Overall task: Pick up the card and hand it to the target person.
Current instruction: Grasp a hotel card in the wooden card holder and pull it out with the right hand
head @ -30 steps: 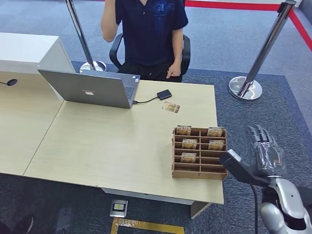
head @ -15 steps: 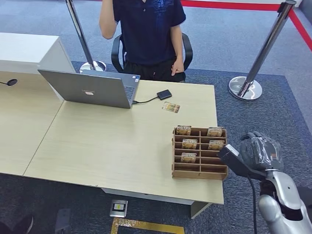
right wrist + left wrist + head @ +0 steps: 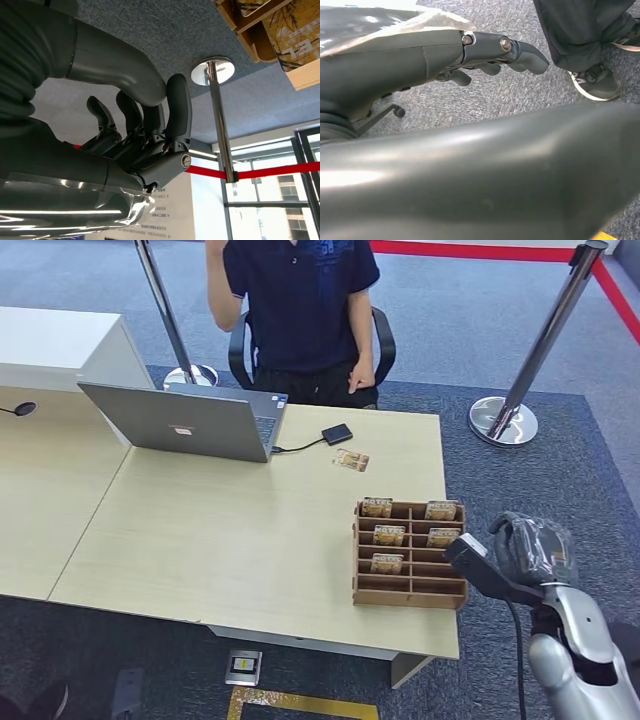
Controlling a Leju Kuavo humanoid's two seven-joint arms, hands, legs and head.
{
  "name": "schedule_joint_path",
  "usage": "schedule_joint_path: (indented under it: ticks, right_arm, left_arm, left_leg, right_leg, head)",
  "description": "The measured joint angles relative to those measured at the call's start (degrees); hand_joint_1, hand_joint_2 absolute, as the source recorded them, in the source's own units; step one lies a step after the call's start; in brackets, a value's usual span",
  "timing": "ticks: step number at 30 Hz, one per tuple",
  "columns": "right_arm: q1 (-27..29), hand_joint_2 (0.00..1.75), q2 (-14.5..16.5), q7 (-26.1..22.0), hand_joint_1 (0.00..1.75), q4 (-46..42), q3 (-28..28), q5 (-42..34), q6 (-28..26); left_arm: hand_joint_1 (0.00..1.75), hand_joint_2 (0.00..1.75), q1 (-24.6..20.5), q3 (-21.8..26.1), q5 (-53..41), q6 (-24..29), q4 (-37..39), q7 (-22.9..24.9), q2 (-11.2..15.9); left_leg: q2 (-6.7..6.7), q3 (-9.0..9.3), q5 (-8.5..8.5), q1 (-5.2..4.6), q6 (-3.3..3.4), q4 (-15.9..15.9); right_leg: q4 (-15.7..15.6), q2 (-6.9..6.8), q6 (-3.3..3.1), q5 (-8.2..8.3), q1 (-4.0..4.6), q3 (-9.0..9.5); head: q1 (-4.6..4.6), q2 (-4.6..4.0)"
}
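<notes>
The right hand (image 3: 534,550) hung off the right end of the table (image 3: 226,540), just beside the near right corner of the wooden rack (image 3: 408,555) and apart from it. Its fingers (image 3: 177,110) were curled in toward the palm with nothing in them. The cards (image 3: 387,535) stood in the rack's slots, to the left of that hand and a little farther off; five showed in the head view, their long edges running left to right along the slots. Reaching one looked to call for a move leftward over the rack's right wall, with the fingers opened first. One more loose card (image 3: 352,460) lay flat on the table beyond the rack, near a small black box (image 3: 336,434) wired to the laptop (image 3: 185,420).

The left hand (image 3: 478,55) hung low over grey carpet, its fingers stretched out and holding nothing, so the right hand was plainly the nearer one.

The person (image 3: 309,310) sat on the far side of the table, left of the rack's line, one arm raised. The table was pale wood and smooth. Around it ran grey carpet, with posts (image 3: 528,350) and a red band behind.
</notes>
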Motion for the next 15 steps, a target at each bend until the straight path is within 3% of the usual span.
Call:
schedule_joint_path:
  ticks: [6, 9, 13, 15]
  right_arm:
    - [0.0, 1.75, -0.2, 0.2, 1.27, 0.1, 0.3, -0.1, -0.3]
    - [0.2, 1.75, -0.4, 0.3, 1.13, -0.1, 0.4, -0.2, -0.3]
    - [0.5, 1.75, -0.4, 0.4, 0.79, -0.8, 0.7, -0.2, -0.3]
    - [0.6, 1.75, -0.4, 0.4, 0.81, -1.1, 0.9, -0.2, -0.3]
  left_arm:
    - [0.00, 0.00, 0.0, 0.0, -0.3, 0.0, 0.0, 0.0, 0.0]
    - [0.00, 0.00, 0.0, 0.0, -0.4, 0.0, 0.0, 0.0, 0.0]
    - [0.00, 0.00, 0.0, 0.0, -0.5, 0.0, 0.0, 0.0, 0.0]
    - [0.00, 0.00, 0.0, 0.0, -0.5, 0.0, 0.0, 0.0, 0.0]
  left_leg:
    - [0.00, 0.00, 0.00, 0.00, 0.00, 0.0]
    - [0.00, 0.01, 0.00, 0.00, 0.00, 0.0]
    - [0.00, 0.00, 0.00, 0.00, 0.00, 0.0]
    - [0.00, 0.00, 0.00, 0.00, 0.00, 0.0]
  right_leg:
    - [0.0, 0.00, 0.00, 0.00, 0.00, 0.00]
    - [0.0, 0.00, 0.00, 0.00, 0.00, 0.00]
    - [0.0, 0.00, 0.00, 0.00, 0.00, -0.01]
    - [0.0, 0.00, 0.00, 0.00, 0.00, 0.00]
  head:
    - [0.01, 0.00]
    - [0.01, 0.00]
    - [0.00, 0.00]
    - [0.01, 0.00]
